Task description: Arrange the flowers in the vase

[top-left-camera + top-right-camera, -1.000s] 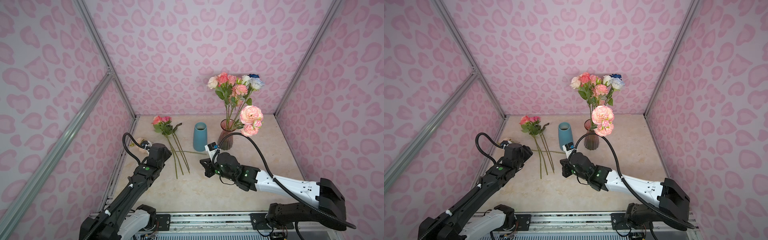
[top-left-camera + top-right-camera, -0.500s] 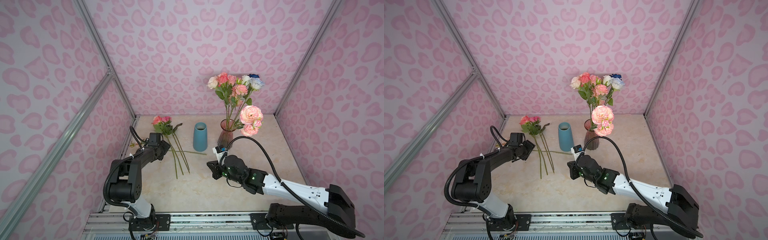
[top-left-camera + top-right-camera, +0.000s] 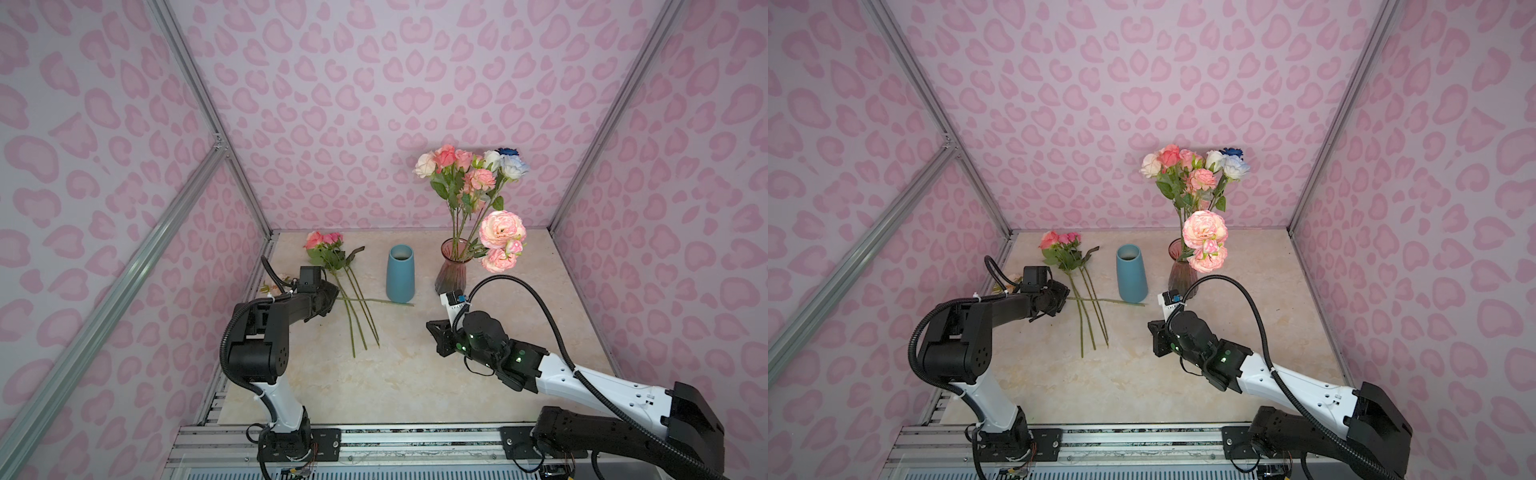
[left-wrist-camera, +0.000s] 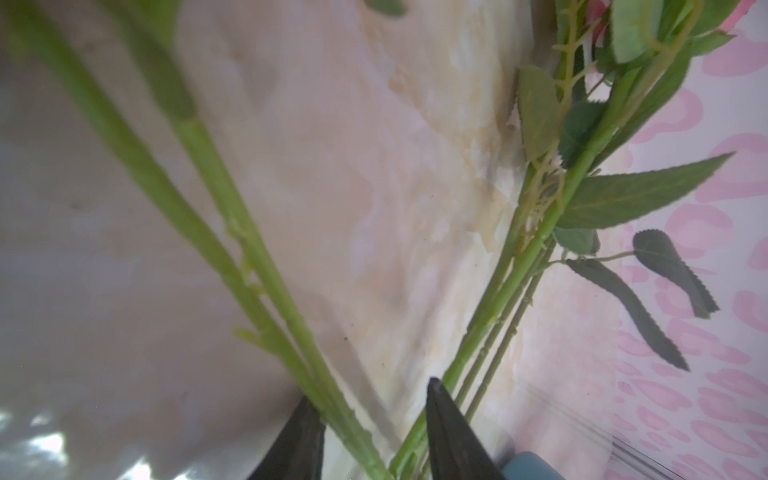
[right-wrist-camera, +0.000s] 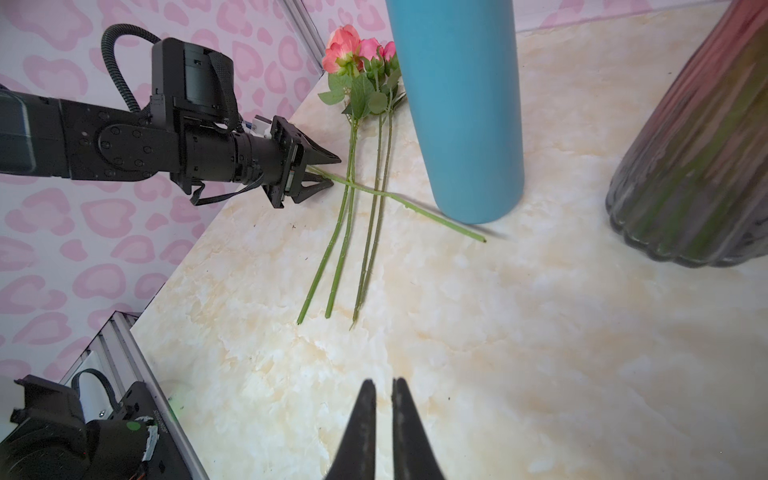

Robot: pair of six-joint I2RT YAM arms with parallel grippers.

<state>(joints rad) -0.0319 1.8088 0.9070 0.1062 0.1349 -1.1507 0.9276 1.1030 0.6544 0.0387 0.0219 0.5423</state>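
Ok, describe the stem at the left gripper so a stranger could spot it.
Find the tall blue vase standing flowerless. Left of it, pink roses lie with stems pointing forward. The one you want is the lone stem crossing them sideways, its tip at the vase's foot.

Pale pink on the walls, blotched all over with darker pink leopard-like spots. Cream marble look on the tabletop, with faint beige veining. Plain matte teal on the blue vase. Right of the blue vase, smoky rose tint and ribbing on the glass vase. In it, cream, coral, pink, white, pale blue and dark blue roses, green-stemmed, plus ruffled peonies, cream edged with pink. Left of the blue vase, coral and magenta loose roses, dark green leaves, lighter green stems. Black left arm with one white link. Black-and-white right arm, small green lights.
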